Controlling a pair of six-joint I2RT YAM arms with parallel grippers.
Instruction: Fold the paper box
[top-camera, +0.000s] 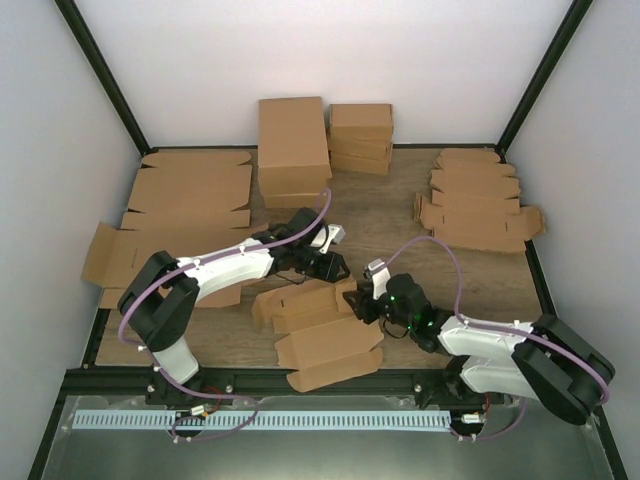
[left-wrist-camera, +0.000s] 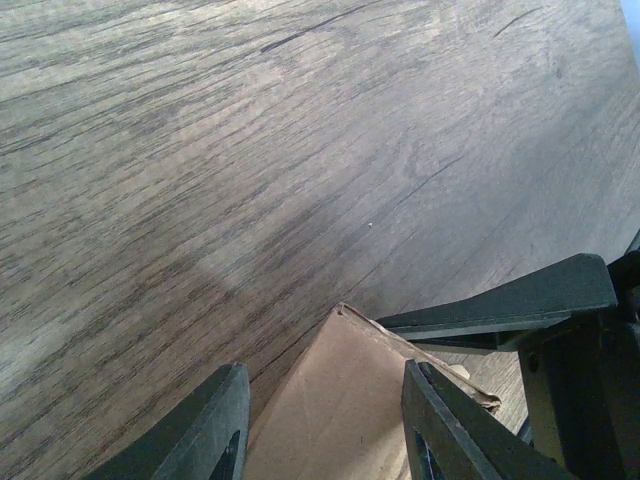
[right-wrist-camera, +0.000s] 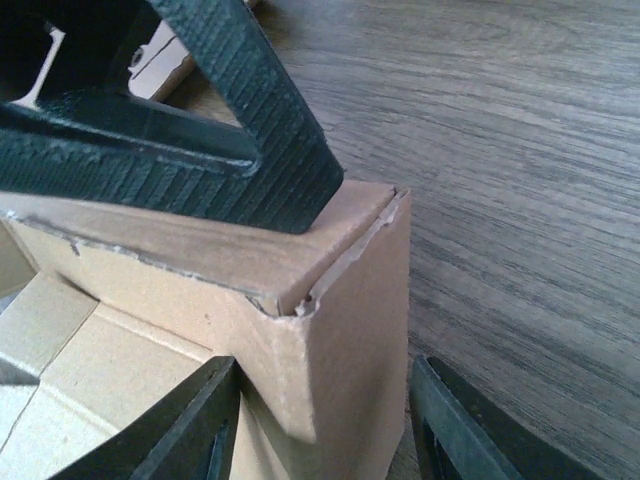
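Note:
The paper box lies open near the table's front middle, its long lid flap spread toward me. My left gripper hovers over the box's right end. In the left wrist view a cardboard corner sits between its open fingers, with bare table showing beside the left one. My right gripper meets the same end. In its wrist view the box corner stands between the open jaws of the right gripper, one finger inside the box and one outside. The left gripper's finger rests on the folded top edge.
Folded brown boxes are stacked at the back centre, with smaller ones beside them. Large flat cardboard sheets cover the left side. A pile of flat blanks lies at the back right. Black frame posts border the table.

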